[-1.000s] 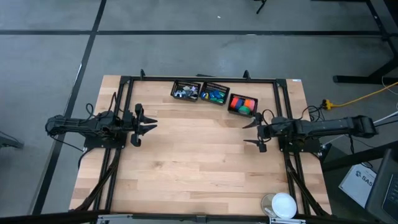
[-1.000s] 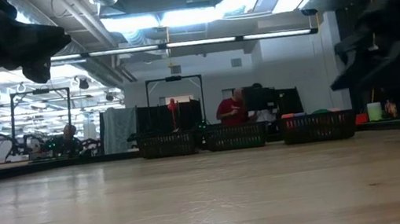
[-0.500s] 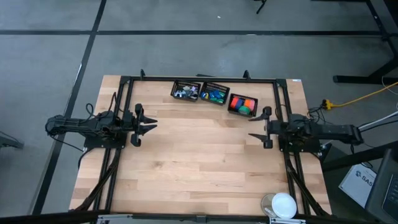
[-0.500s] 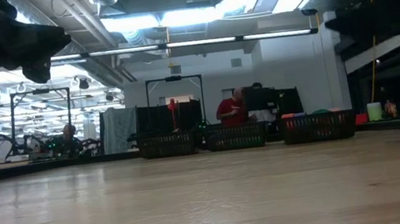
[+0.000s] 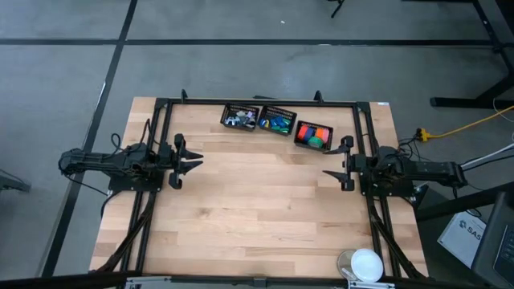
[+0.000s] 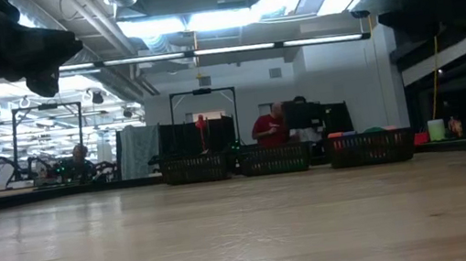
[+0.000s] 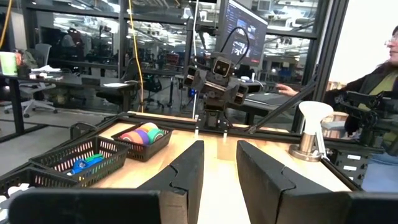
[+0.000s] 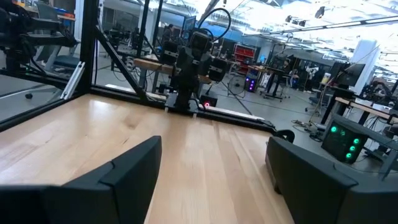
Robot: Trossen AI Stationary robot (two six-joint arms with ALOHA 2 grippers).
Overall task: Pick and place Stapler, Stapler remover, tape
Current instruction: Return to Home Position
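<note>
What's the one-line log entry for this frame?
left gripper: open, empty, table's left side | right gripper: open, empty, table's right side | three black bins: loaded, far edge

My left arm (image 5: 104,163), right arm (image 5: 426,170): black, slender, jointed; fingers (image 7: 186,171) matte black, chunky, wedge-shaped; thin black cables (image 5: 117,142) loop at left arm's 12 o'clock.

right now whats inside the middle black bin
Small blue, green and yellow objects lie piled in the middle bin. Whatever lies beneath the top ones, including the bin's floor, is covered.
</note>
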